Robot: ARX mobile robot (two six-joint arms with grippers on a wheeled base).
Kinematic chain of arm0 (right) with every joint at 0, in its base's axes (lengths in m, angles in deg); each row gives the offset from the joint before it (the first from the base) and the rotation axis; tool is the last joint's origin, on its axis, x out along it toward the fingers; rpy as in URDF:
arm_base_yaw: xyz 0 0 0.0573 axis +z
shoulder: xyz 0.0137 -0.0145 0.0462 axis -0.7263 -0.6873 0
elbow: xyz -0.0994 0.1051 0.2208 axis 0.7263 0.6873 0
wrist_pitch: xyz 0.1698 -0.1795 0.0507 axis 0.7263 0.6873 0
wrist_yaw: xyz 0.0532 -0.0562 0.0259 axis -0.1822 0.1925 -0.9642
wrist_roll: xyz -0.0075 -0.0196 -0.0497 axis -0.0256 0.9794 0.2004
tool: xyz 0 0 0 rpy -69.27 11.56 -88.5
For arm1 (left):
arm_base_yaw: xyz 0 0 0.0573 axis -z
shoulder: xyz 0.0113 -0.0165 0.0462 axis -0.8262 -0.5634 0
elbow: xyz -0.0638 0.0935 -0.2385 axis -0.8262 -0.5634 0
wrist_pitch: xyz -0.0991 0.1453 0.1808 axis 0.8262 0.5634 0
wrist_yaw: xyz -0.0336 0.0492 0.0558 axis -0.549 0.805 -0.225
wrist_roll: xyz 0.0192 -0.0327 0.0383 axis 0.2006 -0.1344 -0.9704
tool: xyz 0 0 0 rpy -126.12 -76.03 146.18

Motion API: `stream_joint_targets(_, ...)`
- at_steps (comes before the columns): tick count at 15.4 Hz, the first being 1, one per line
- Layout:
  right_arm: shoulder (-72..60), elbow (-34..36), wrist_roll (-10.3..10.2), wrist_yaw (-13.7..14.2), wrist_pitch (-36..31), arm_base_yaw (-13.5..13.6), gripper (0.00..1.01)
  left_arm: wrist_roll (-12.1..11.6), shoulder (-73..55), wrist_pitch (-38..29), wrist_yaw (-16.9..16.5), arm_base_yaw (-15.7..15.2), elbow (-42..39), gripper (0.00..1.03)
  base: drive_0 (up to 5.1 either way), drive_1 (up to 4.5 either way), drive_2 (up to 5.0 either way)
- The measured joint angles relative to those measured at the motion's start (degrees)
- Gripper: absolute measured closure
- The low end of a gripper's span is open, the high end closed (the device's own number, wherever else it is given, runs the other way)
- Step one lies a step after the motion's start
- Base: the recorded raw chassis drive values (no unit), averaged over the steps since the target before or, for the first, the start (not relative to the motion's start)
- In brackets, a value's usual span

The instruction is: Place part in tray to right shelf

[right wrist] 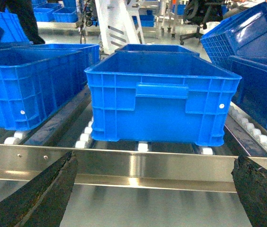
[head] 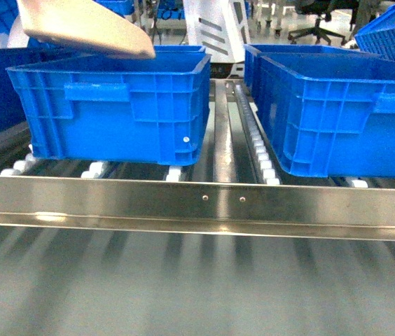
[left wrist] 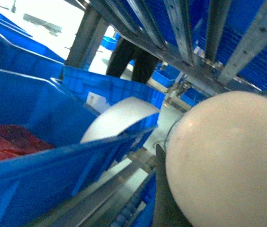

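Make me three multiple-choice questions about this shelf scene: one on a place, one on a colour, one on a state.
1. Where is the beige scoop?
A) lying on the floor
B) above the left crate
C) inside a cardboard box

2. What colour are the crates?
A) blue
B) grey
C) green

3. How is the right gripper?
A) shut on a part
B) open and empty
C) shut and empty

Answers:
1. B, the scoop hangs over that crate's top edge.
2. A, every crate in view is blue.
3. B, its fingers stand wide apart with nothing between them.
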Motion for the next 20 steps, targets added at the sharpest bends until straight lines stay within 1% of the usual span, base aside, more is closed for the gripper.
stream_joint_targets(1, -0.02, 0.00, 0.00, 0.00, 0.02, 0.00, 0.03, -1.42, 0.22, -1.38, 0.07, -0.94, 1.53, 0.90, 0.0, 0.00, 0.0)
stream_joint_targets(2, 0.00, 0.00, 0.00, 0.00, -0.02, 0.00, 0.03, -1.95, 1.42, -0.96, -0.07, -1.51, 2.05, 0.90, 0.0, 0.00, 0.0)
stream_joint_targets(3, 0.00, 0.00, 0.00, 0.00, 0.00, 0.00, 0.03, -2.03, 2.14, -0.92, -0.31, -1.44, 2.05, 0.90, 0.0, 0.00, 0.0)
stream_joint_targets(5, 0.00, 0.00, 0.00, 0.00, 0.00, 0.00, 0.03, -1.14, 2.99, -1.33, -2.16, -1.14, -0.11, 0.90, 0.0, 0.00, 0.0)
stream_joint_targets(6, 0.00, 0.00, 0.00, 0.00, 0.00, 0.00, 0.03, 0.55, 4.35, -2.23, -4.57, -1.07, -3.48, 0.90, 0.0, 0.00, 0.0)
stream_joint_targets(7, 0.00, 0.00, 0.00, 0.00, 0.00, 0.00, 0.03, 2.97, 6.91, -4.26, -6.75, -1.05, -8.41, 0.90, 0.0, 0.00, 0.0)
stream_joint_targets(8, 0.00, 0.00, 0.00, 0.00, 0.00, 0.00, 0.03, 3.54, 10.49, -5.88, -8.33, -0.68, -13.31, 0.90, 0.0, 0.00, 0.0)
stream_joint_targets(9, 0.00, 0.00, 0.00, 0.00, 0.02, 0.00, 0.03, 2.73, 22.12, -11.37, -11.50, 0.46, -25.99, 0.90, 0.0, 0.00, 0.0)
stream_joint_targets(10, 0.00, 0.00, 0.00, 0.00, 0.00, 0.00, 0.03, 0.90, 26.80, -14.10, -13.51, 1.49, -30.86, 0.90, 0.0, 0.00, 0.0)
stream_joint_targets(11, 0.00, 0.00, 0.00, 0.00, 0.00, 0.00, 0.03, -0.76, 31.54, -15.28, -15.96, 2.80, -35.45, 0.90, 0.0, 0.00, 0.0)
stream_joint_targets(12, 0.00, 0.00, 0.00, 0.00, 0.02, 0.00, 0.03, -3.65, 36.09, -19.30, -19.58, 4.33, -40.72, 0.90, 0.0, 0.00, 0.0)
stream_joint_targets(13, 0.00, 0.00, 0.00, 0.00, 0.00, 0.00, 0.03, -6.36, 40.87, -24.22, -24.33, 6.03, -46.56, 0.90, 0.0, 0.00, 0.0)
stream_joint_targets(14, -0.02, 0.00, 0.00, 0.00, 0.00, 0.00, 0.03, -9.75, 47.60, -26.62, -28.59, 7.30, -53.64, 0.90, 0.0, 0.00, 0.0)
stream_joint_targets(15, 0.00, 0.00, 0.00, 0.00, 0.02, 0.00, 0.03, -20.87, 57.24, -9.55, -32.83, 7.26, -55.76, 0.91, 0.0, 0.00, 0.0)
stream_joint_targets(16, 0.00, 0.00, 0.00, 0.00, 0.00, 0.00, 0.03, -29.07, 61.24, -3.17, -32.89, 6.21, -57.27, 0.91, 0.0, 0.00, 0.0)
stream_joint_targets(17, 0.04, 0.00, 0.00, 0.00, 0.02, 0.00, 0.03, -37.09, 64.06, 1.44, -33.11, 5.07, -60.50, 0.91, 0.0, 0.00, 0.0)
stream_joint_targets(18, 0.17, 0.00, 0.00, 0.00, 0.22, 0.00, 0.05, -44.76, 66.16, 1.88, -32.96, 4.15, -65.94, 0.91, 0.0, 0.00, 0.0)
stream_joint_targets(19, 1.49, 0.13, 0.00, -0.04, 1.62, 0.00, 0.16, -49.22, 66.51, 1.16, -33.62, 3.93, -70.29, 0.91, 0.0, 0.00, 0.0)
stream_joint_targets(20, 3.39, 0.52, 0.00, -0.04, 2.78, 0.00, 0.27, -51.47, 67.28, 0.09, -34.53, 3.85, -73.94, 0.91, 0.0, 0.00, 0.0)
